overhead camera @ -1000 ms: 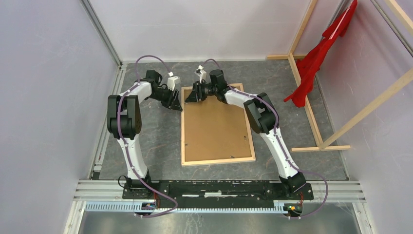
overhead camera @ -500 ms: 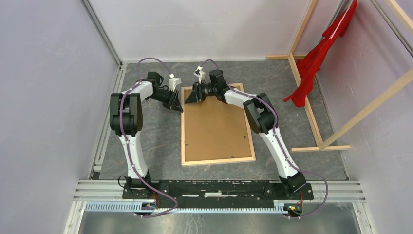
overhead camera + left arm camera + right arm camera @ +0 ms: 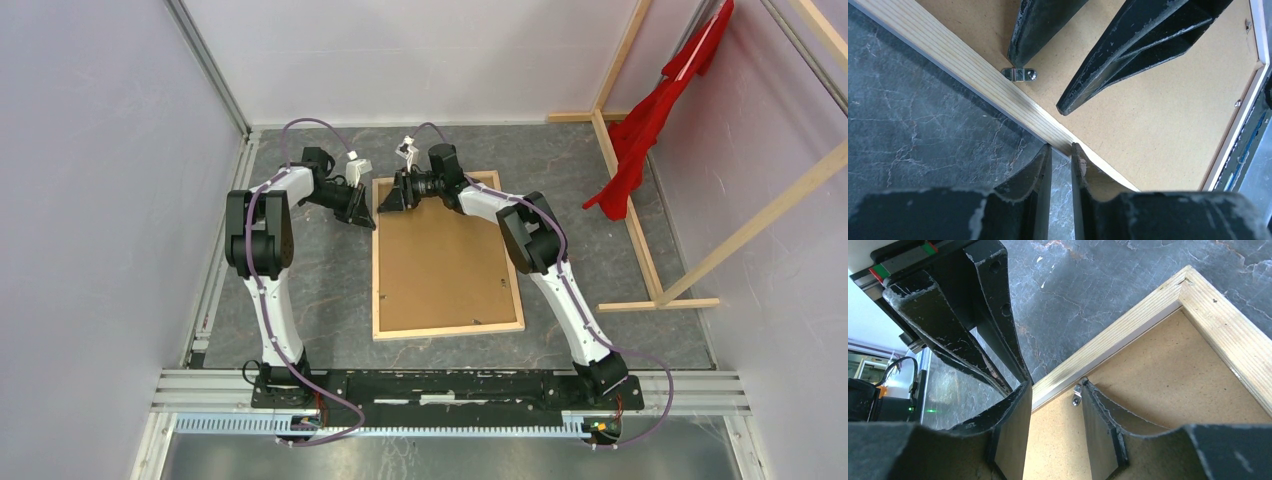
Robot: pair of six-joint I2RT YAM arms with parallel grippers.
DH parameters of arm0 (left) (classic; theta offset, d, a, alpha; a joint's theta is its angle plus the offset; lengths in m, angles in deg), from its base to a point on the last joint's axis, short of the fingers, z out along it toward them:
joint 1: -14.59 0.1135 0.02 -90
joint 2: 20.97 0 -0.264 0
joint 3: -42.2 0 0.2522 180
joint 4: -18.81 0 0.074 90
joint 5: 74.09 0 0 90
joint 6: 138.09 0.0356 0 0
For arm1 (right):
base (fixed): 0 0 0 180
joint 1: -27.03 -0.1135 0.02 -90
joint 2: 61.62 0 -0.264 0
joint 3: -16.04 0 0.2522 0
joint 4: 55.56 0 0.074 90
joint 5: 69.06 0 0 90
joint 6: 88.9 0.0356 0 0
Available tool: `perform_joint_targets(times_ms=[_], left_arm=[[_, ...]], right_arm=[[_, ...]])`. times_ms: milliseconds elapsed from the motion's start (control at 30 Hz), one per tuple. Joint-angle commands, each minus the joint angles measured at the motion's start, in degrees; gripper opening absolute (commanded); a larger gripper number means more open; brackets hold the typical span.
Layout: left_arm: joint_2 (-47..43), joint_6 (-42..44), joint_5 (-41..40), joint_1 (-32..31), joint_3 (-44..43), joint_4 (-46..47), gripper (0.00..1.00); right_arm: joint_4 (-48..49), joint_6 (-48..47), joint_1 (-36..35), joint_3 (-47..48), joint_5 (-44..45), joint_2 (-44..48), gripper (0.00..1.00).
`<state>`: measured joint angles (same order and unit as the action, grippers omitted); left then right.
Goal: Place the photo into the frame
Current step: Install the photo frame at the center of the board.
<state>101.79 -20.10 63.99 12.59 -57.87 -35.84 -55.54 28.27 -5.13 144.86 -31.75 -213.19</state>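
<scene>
The frame point(image 3: 448, 330) lies face down on the table, bare wood up, with a brown backing board point(image 3: 440, 260) set inside it. The photo is hidden. My left gripper point(image 3: 358, 213) hangs at the frame's left border point(image 3: 963, 65) near its far corner. In the left wrist view its tips point(image 3: 1060, 150) stand a narrow gap apart at the border's outer edge, with table showing between them. My right gripper point(image 3: 388, 200) is open across the same border point(image 3: 1128, 325), one fingertip point(image 3: 1084, 385) against a small metal clip point(image 3: 1077, 396) on the board point(image 3: 1173, 385).
A red cloth point(image 3: 650, 120) hangs on bare wooden beams point(image 3: 640, 230) at the right. White walls close the left and far sides. The arms' base rail point(image 3: 450, 385) runs along the near edge. Both grippers crowd the frame's far left corner.
The left gripper's jaws have narrowed a good deal and it has edged closer to the frame's left border. The right gripper has shifted slightly toward the far left corner.
</scene>
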Motion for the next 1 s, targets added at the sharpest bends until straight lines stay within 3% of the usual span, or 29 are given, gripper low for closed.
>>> perform_joint_targets(times_ms=[0, 967], left_arm=[[1.38, 1.17, -2.88, -0.50, 0.31, 0.45, 0.22], [1.37, 1.40, -4.07, -0.66, 0.60, 0.45, 0.18]], right_arm=[[-0.26, -0.37, -1.16, 1.40, -0.83, -1.60, 0.47], [-2.90, -2.99, -3.26, 4.38, -6.71, -1.77, 0.44]])
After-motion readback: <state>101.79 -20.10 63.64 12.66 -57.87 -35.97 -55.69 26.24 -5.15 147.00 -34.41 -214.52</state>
